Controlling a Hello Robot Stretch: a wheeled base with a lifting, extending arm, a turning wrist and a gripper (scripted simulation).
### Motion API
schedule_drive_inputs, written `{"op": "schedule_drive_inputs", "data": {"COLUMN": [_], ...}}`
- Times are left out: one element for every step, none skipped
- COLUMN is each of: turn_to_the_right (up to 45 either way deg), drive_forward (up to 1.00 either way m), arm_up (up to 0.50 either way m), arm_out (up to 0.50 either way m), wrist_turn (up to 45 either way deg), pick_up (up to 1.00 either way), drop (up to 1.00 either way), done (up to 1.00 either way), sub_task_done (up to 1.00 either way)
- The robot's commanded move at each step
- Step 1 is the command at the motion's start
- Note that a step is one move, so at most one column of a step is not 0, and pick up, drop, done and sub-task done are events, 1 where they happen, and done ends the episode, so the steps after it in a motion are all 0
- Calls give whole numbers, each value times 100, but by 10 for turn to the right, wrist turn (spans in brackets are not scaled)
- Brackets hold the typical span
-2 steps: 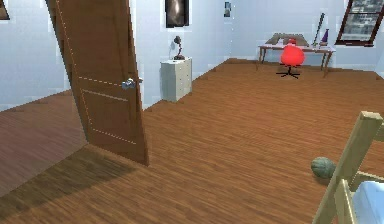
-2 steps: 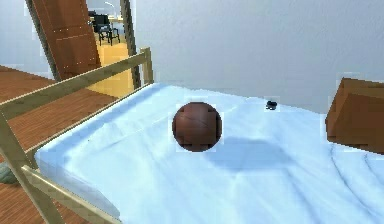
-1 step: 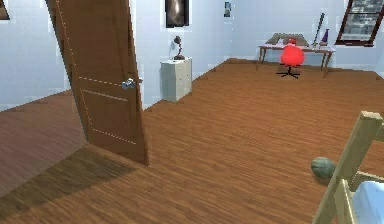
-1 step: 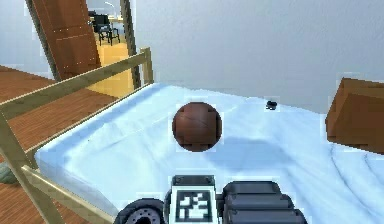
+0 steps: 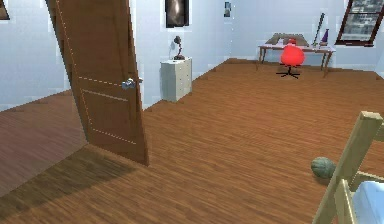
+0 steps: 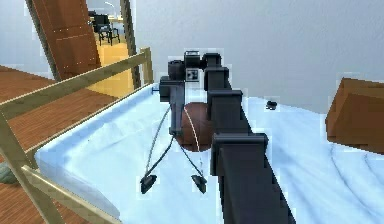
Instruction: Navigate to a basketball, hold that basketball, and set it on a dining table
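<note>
A dark orange-brown ball [image 6: 193, 127], round like a basketball, lies on the pale bed [image 6: 110, 150] in the arm side view, partly hidden by the arm [image 6: 238, 150]. The arm reaches out over the bed. My gripper [image 6: 174, 181] hangs from its dark body [image 6: 176, 86], and the thin fingers [image 6: 149, 181] run down in front of the ball. With the ball on the bed right behind the fingers, the gripper holds nothing.
A wooden bed frame [image 6: 70, 95] rails the bed, and its corner [image 5: 352, 170] shows in the forward view. A brown box [image 6: 355, 115] and a small dark object [image 6: 271, 104] sit on the bed. An open door [image 5: 100, 70], white cabinet [image 5: 176, 78], desk [image 5: 295, 50], red chair [image 5: 291, 56] and greyish ball [image 5: 321, 167] stand around the wood floor.
</note>
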Motion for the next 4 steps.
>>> {"op": "schedule_drive_inputs", "data": {"turn_to_the_right": [0,0,0,0], "drive_forward": [0,0,0,0], "arm_up": [0,0,0,0], "arm_out": [0,0,0,0], "wrist_turn": [450,450,450,450], "pick_up": [0,0,0,0], "drop": [0,0,0,0], "done": [0,0,0,0], "sub_task_done": [0,0,0,0]}}
